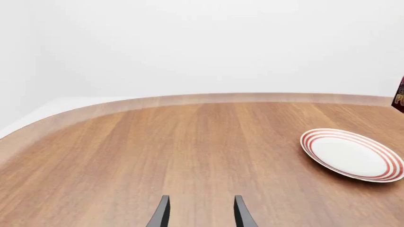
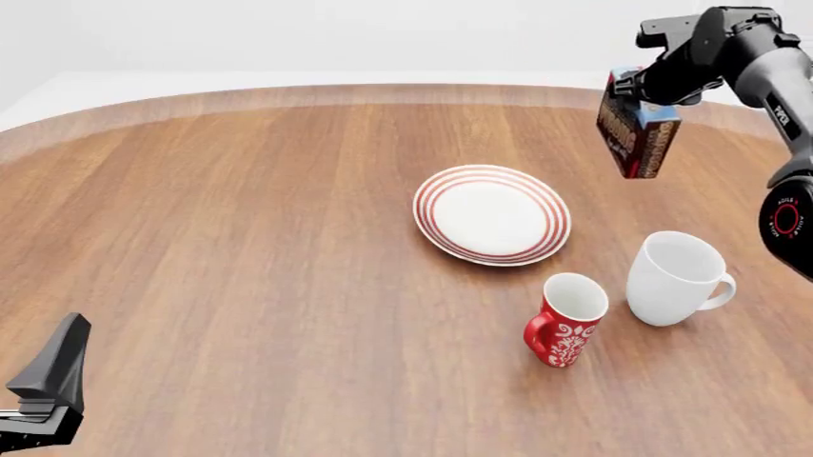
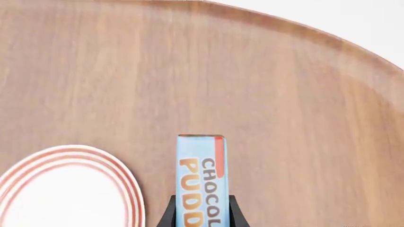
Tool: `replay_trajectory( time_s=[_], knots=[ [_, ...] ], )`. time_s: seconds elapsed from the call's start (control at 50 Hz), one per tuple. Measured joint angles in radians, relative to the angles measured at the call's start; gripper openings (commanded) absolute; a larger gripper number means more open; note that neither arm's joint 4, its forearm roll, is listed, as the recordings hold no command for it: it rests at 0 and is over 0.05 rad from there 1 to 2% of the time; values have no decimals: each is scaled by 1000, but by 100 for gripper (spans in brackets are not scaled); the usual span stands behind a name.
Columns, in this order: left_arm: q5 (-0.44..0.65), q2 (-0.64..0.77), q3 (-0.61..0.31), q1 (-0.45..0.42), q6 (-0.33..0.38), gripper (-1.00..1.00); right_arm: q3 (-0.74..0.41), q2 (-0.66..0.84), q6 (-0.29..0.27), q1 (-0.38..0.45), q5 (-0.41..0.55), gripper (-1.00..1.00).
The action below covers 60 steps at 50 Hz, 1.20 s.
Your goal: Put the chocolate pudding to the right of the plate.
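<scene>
My right gripper (image 2: 631, 90) is shut on the chocolate pudding (image 2: 635, 133) and holds it in the air above the table's far right, right of and beyond the plate (image 2: 492, 214). In the right wrist view the carton's light blue top (image 3: 200, 179) sits between the fingers (image 3: 166, 213), with the plate (image 3: 63, 189) beside it below. The white plate with red rings also shows in the left wrist view (image 1: 352, 154), where a dark sliver of the carton (image 1: 399, 94) is at the frame's edge. My left gripper (image 1: 198, 215) is open and empty, low at the near left of the table.
A red patterned mug (image 2: 566, 320) and a white mug (image 2: 677, 277) stand on the table in front of the plate, to its right. The wooden table (image 2: 254, 238) has a curved far edge.
</scene>
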Motion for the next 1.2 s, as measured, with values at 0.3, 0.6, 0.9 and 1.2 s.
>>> replay_trajectory(
  time_s=[0.3,0.6,0.9,1.2],
  knots=[
    [0,0,0,0,0,100,73,5,13,-4,-49,-100],
    [0,0,0,0,0,100,146,11,22,-13,-97,-100],
    [0,0,0,0,0,100,200,23,27,-25,-135,-100],
    [0,0,0,0,0,100,223,35,20,-34,-154,-100]
  ],
)
